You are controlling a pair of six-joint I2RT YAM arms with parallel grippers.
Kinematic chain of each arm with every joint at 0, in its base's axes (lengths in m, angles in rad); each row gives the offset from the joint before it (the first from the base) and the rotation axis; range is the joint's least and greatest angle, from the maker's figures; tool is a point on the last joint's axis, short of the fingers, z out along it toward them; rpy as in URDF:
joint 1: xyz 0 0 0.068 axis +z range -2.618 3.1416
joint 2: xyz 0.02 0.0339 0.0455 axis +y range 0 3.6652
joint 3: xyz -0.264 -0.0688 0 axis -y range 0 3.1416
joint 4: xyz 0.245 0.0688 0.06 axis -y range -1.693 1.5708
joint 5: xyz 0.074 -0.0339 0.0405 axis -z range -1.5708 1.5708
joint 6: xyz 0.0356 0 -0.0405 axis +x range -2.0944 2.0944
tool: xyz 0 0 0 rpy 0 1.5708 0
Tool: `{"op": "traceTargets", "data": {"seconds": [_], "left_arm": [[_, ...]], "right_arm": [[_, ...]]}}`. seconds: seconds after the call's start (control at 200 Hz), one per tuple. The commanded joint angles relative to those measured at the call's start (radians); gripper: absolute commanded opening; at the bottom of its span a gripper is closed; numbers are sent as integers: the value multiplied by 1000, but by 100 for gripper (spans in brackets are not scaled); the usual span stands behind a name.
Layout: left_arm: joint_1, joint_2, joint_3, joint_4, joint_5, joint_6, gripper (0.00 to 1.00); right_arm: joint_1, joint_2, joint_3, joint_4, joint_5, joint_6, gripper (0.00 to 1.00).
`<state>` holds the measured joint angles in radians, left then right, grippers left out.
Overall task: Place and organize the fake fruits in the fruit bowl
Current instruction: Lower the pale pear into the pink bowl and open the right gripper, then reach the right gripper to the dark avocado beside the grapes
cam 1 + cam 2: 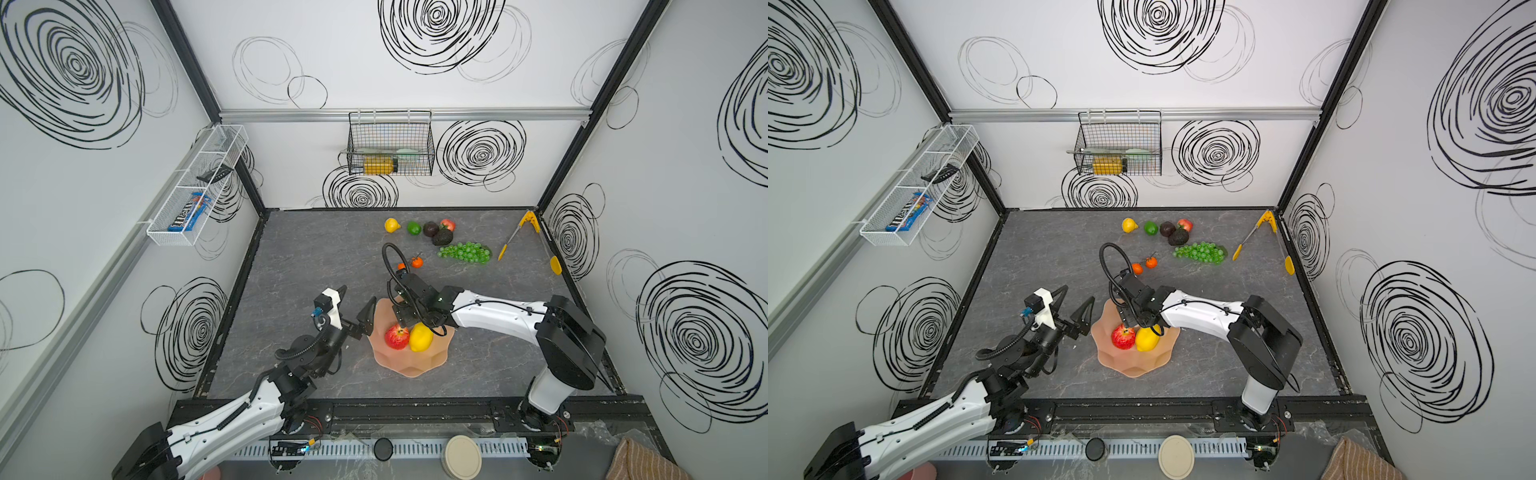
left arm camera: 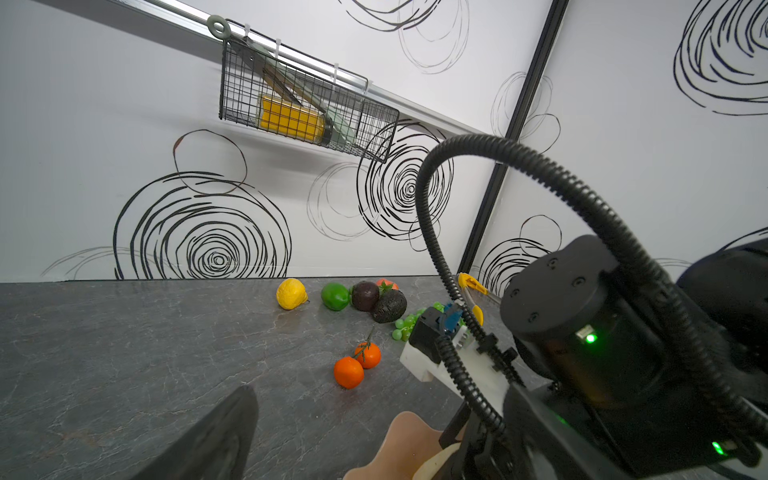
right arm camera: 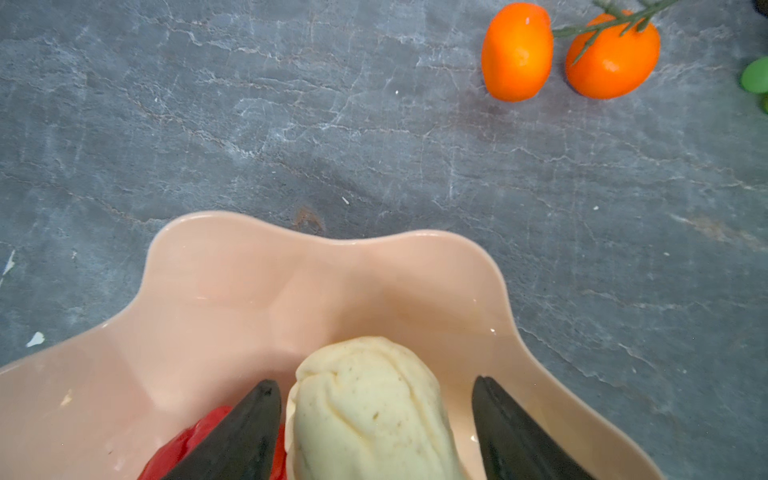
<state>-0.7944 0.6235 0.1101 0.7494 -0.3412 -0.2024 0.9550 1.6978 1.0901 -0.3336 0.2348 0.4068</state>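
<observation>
The fruit bowl (image 1: 409,370) (image 1: 1133,370) (image 3: 324,241), peach-pink with a wavy rim, sits front centre and holds a red apple (image 1: 397,336) and a yellow lemon (image 1: 420,337). My right gripper (image 3: 374,380) hangs open inside it. A pale pear (image 3: 365,407) rests between its fingers, with a clear gap on one side. My left gripper (image 1: 359,295) (image 1: 1077,294) stands wide open and empty at the bowl's left rim. On the table behind lie two small oranges (image 1: 417,262) (image 3: 517,52), a grape bunch (image 1: 464,252), avocados (image 1: 442,237), a lime (image 1: 414,227) and a lemon (image 1: 392,225).
Yellow-tipped tongs (image 1: 517,235) lie at the back right by the wall. A black wire basket (image 1: 390,143) hangs on the back wall and a white mesh rack (image 1: 195,187) on the left wall. A cream disc (image 1: 461,457) sits at the front rail.
</observation>
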Motion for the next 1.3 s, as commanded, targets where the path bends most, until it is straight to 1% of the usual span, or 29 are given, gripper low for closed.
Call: {"op": "traceTargets", "data": {"seconds": [0.0,0.16,0.35,0.49,0.56,0.66,0.796,0.896,0.966,1.026,1.116,1.221,1.291], "left_arm": [[3,4,-1,36,-15,3,96],[4,20,2,38,-17,5,96],[4,38,8,38,-18,3,96],[4,30,10,29,-19,-1,96],[4,27,11,24,-22,-2,96],[6,37,17,18,-25,-4,96],[7,43,25,5,-30,-6,96],[6,35,24,2,-32,-8,96],[6,32,24,-1,-33,-10,96],[6,31,25,-1,-30,-12,96],[6,37,26,-1,-27,-14,96],[6,40,31,-9,-33,-8,96],[6,35,31,-14,-36,-6,96]], "right_arm": [[5,-10,28,-28,24,7,81],[4,-33,41,-49,34,9,88],[-3,-105,83,-94,23,-2,94],[-35,-167,116,-113,20,-27,96],[-69,-203,112,-89,15,-51,97],[-146,-256,88,-15,4,-86,99],[-316,-282,72,78,-64,-98,98],[-458,-261,44,165,-165,-78,98],[-549,-219,41,211,-230,-52,97],[-603,-172,54,240,-257,-44,97],[-663,-75,107,256,-288,-45,97],[-731,55,189,257,-402,-57,96],[-761,133,252,244,-441,-56,95]]}}
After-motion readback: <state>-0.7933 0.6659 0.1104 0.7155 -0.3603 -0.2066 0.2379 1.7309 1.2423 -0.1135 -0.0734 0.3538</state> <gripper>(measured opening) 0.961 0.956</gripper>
